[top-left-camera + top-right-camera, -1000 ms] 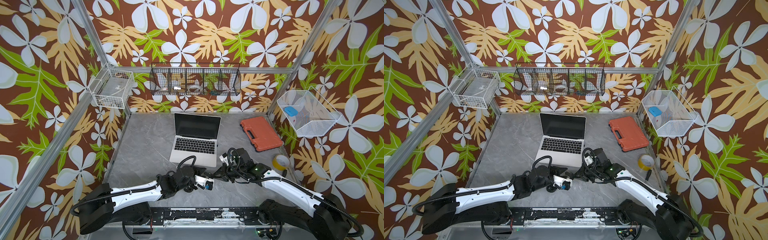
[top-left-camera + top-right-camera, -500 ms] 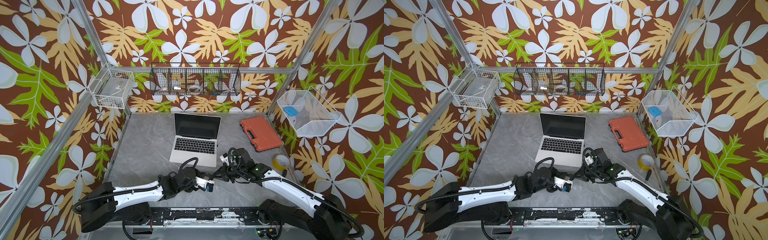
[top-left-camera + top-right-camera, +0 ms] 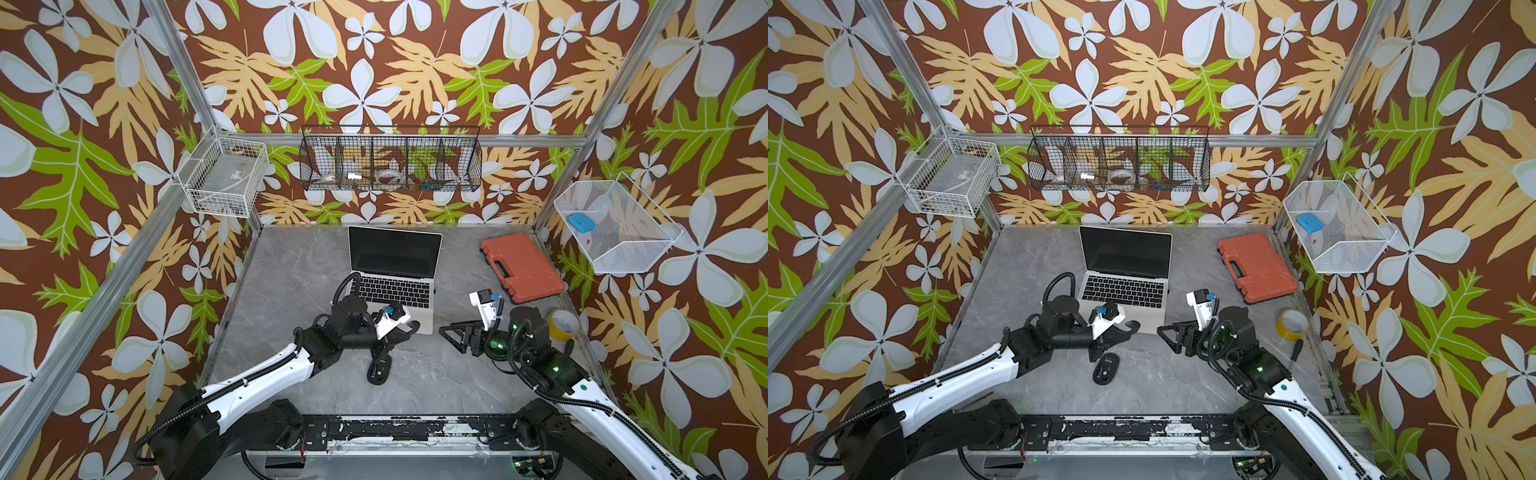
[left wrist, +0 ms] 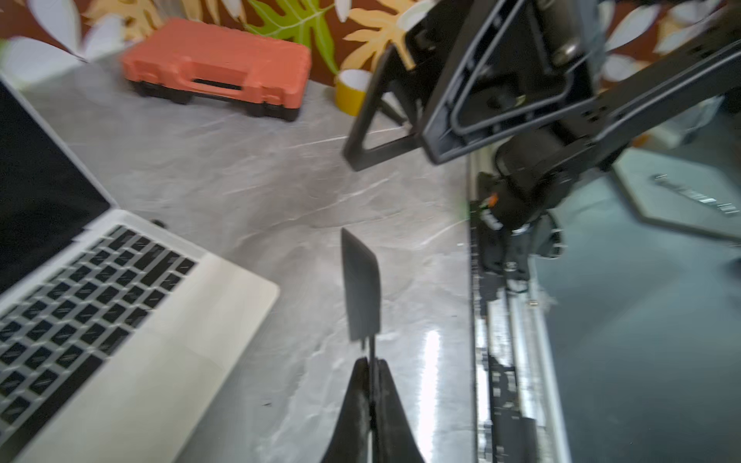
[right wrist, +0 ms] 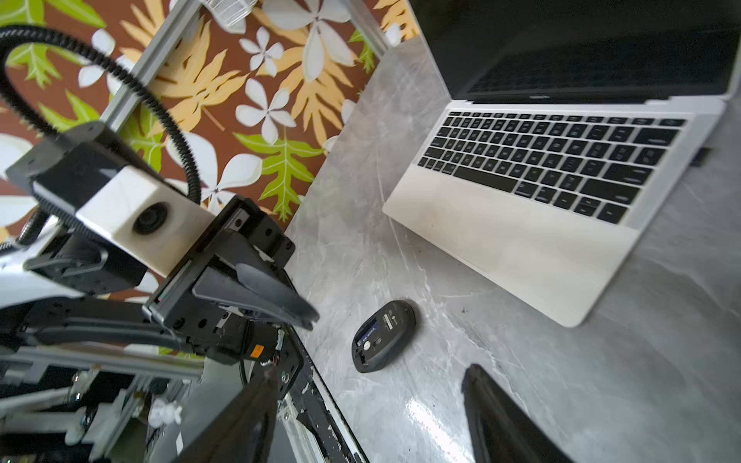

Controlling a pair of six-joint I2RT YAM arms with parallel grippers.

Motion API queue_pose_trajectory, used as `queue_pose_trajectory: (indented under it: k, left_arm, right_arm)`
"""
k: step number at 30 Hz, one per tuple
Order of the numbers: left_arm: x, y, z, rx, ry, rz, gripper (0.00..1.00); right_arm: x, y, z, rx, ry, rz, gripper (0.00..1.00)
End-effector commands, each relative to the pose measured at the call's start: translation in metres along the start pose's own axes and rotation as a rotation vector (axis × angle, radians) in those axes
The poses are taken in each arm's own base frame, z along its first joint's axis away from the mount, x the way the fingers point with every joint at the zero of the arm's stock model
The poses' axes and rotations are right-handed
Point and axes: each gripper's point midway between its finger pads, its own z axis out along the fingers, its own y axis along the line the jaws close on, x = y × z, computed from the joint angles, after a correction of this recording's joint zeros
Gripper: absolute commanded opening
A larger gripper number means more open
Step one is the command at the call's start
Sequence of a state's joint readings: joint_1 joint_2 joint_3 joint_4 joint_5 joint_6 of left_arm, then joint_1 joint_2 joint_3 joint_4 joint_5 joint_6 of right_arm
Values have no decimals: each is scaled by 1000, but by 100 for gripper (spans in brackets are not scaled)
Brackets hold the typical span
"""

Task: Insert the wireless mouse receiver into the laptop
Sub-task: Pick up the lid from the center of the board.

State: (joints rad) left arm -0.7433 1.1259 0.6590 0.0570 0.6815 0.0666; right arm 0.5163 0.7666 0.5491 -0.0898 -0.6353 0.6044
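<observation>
Black nub, likely the wireless mouse receiver (image 5: 699, 156), sits against the laptop's (image 5: 521, 248) right edge; seated or not, unclear; left gripper (image 4: 371, 362) pinches cover piece (image 4: 361, 288); right gripper (image 5: 373, 375) agape, empty.

grey marble table (image 3: 291, 291) carrying laptop (image 3: 392, 286) centre-back, orange case (image 3: 521, 266) right, tape roll (image 3: 563, 325) beside, mouse (image 3: 379, 368) front.

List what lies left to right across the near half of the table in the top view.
From the left: black mouse → open right hand → yellow tape roll. The left hand, gripping a black cover piece, and the laptop overlap the mouse sideways, so they are left out.
</observation>
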Motion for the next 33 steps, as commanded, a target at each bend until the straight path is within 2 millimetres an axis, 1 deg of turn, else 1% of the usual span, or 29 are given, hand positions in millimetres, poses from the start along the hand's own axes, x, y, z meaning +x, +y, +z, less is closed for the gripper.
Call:
queue_pose_trajectory:
  k: [1,2,3,5,7,9,13,14,16,17,18,19,21,22,23,25,26,28,30,32,33]
  left_arm:
    - [-10,-38,-5,245,-19,-146,0]
    - [-10,-39,-4,253,-17,-151,0]
    - [-10,-40,-4,263,-11,-157,0]
    - [-8,-39,-2,268,6,-165,0]
    - [-6,-37,0,268,20,-166,0]
    - [-7,-37,1,269,23,-165,0]
    - [-7,-34,1,260,24,-167,0]
    - [-7,-33,1,258,24,-166,0]
    - [-6,-30,2,249,26,-170,0]
    - [-5,-28,1,242,27,-170,0]
    - [-5,-25,1,228,28,-166,0]
    - [-5,-20,1,199,30,-160,20]
    - [-1,-2,-2,82,41,-123,77]
    - [1,11,-5,-6,47,-97,87]
    - [3,29,-11,-133,59,-50,90]
    - [7,70,-33,-418,92,52,92]
    - [11,92,-49,-576,117,99,92]
    - [27,123,-76,-811,211,183,94]
    - [54,145,-96,-962,373,230,94]
    - [76,156,-104,-1019,494,229,92]
    - [83,157,-103,-1016,518,215,91]
  right_arm:
    - [1,42,11,-172,83,-186,74]
    - [5,46,15,-188,116,-193,73]
    - [6,55,18,-227,141,-199,73]
    - [5,67,22,-291,161,-200,71]
    - [2,75,23,-339,171,-198,65]
    - [5,77,24,-357,201,-192,54]
    - [16,72,27,-360,267,-174,32]
    - [18,72,27,-365,275,-167,25]
    - [21,70,28,-362,285,-153,8]
    - [21,68,29,-349,284,-149,2]
    - [20,65,29,-331,277,-146,0]
    - [19,63,29,-313,265,-147,0]
    - [13,56,29,-252,225,-151,0]
    - [10,52,29,-223,207,-153,0]
    - [6,48,28,-187,180,-155,0]
    - [1,36,26,-108,132,-150,0]
    - [0,32,25,-87,112,-147,0]
    - [-2,28,21,-64,69,-143,0]
    - [-2,26,17,-57,42,-137,0]
    - [-1,26,15,-59,30,-135,0]
    - [0,26,15,-60,28,-130,0]
